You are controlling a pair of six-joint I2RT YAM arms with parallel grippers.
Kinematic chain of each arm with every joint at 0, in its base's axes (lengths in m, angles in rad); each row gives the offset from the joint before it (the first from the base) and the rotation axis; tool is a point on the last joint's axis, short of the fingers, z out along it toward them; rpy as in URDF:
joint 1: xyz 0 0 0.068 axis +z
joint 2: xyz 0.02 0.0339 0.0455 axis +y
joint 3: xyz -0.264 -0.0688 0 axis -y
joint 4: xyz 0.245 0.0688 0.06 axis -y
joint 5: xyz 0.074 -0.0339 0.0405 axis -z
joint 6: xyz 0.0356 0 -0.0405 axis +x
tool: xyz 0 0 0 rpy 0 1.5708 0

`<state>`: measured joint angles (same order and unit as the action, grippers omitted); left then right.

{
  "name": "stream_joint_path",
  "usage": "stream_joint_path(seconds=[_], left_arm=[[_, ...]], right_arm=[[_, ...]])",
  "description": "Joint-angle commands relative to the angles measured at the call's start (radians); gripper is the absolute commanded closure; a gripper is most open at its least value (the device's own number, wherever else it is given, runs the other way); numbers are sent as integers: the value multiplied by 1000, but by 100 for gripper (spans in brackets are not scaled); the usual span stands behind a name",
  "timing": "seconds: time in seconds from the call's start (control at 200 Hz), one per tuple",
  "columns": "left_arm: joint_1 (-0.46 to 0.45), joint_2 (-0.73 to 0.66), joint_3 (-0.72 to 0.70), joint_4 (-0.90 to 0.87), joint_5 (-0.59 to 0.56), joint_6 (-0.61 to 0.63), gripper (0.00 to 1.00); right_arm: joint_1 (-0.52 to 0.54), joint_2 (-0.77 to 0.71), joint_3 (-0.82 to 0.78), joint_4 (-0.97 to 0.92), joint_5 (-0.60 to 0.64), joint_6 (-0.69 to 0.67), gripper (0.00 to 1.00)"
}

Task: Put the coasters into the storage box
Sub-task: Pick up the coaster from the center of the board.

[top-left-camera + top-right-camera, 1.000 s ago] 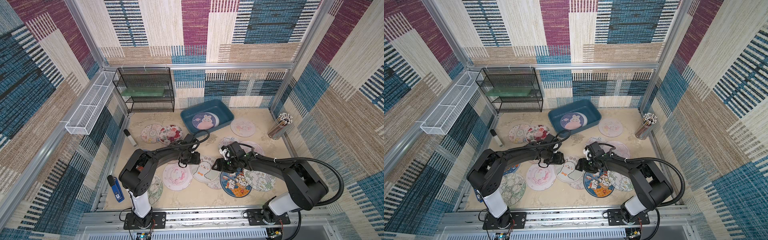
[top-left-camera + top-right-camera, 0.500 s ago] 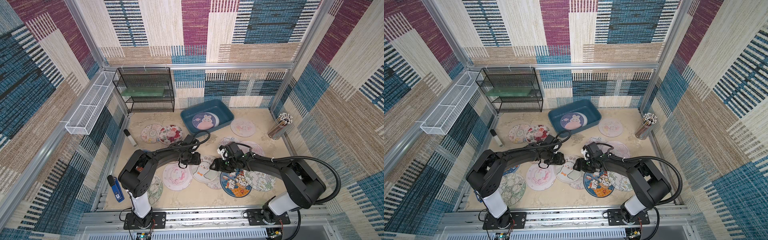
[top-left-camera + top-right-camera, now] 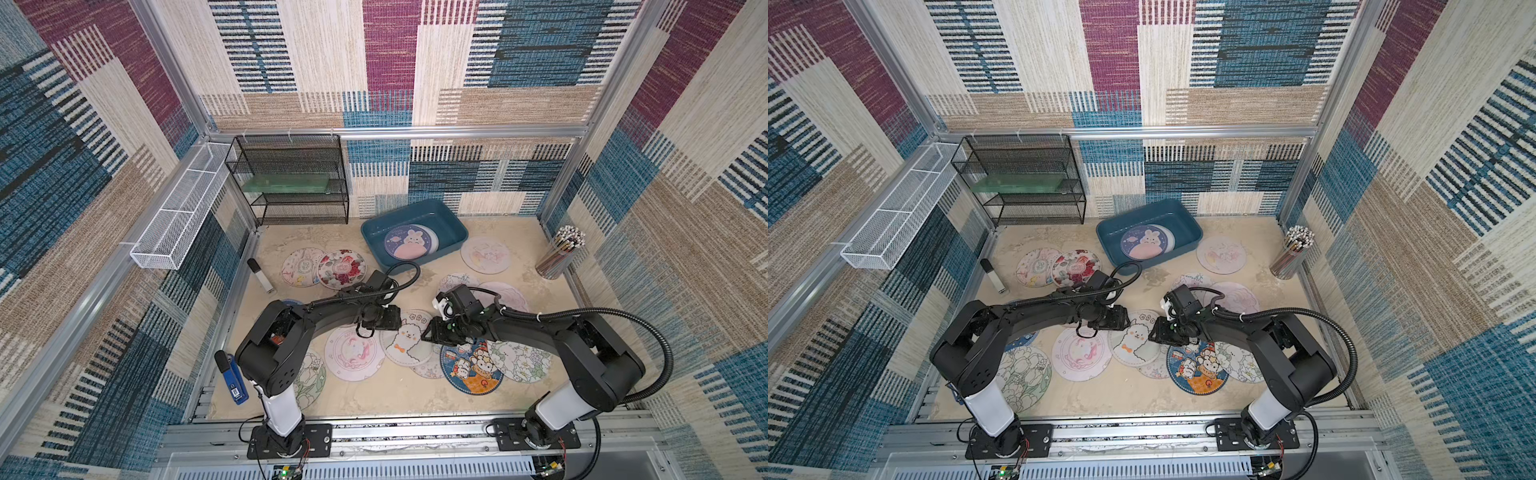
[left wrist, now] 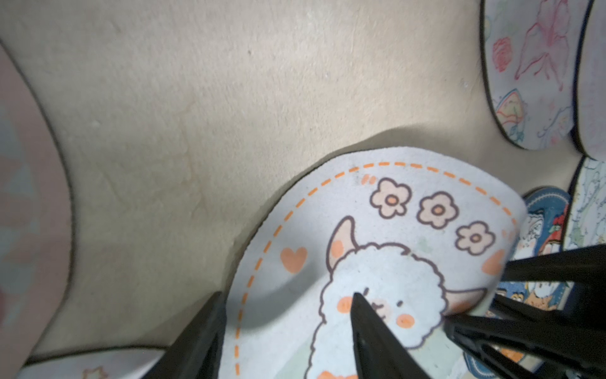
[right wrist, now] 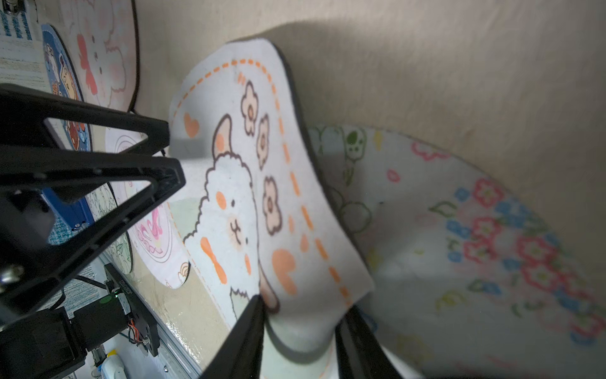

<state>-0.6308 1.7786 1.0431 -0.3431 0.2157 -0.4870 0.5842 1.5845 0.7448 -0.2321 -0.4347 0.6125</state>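
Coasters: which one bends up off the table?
The white round alpaca-print coaster; its edge bends up between the jaws of the right gripper, the others lie flat.

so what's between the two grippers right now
The alpaca coaster: both top views show it spanning the gap from left gripper to right gripper, which pinches its lifted edge.

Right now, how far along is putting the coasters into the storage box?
Done: a dark blue bunny coaster lies in the teal plastic storage box. In hand: right gripper pinches the white alpaca coaster by its edge; open left gripper straddles it. Left: about eleven round coasters on the table.
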Motion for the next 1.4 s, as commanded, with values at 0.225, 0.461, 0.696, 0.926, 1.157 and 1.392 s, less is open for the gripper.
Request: stream_joint_path(seconds=[0.225,0.461,0.696,0.926,1.157,1.392], left_arm=[[-4,-15,-24,-81,32,-3,40],[0,-76,-20,-76,29,-37,32],[3,-199,-41,-42,18,-79,17],[22,-294,-83,-68,0,-98,15],[33,-390,-188,-82,-23,-119,14],[34,-483,-265,-104,-46,-147,13]], right_arm=[[14,1,39,-22,16,4,83],[9,-46,105,-104,29,-22,91],[-30,-90,225,-205,36,-72,93],[-86,-89,403,-305,30,-158,93],[-143,-31,574,-329,0,-201,92],[-164,88,691,-227,-20,-192,92]])
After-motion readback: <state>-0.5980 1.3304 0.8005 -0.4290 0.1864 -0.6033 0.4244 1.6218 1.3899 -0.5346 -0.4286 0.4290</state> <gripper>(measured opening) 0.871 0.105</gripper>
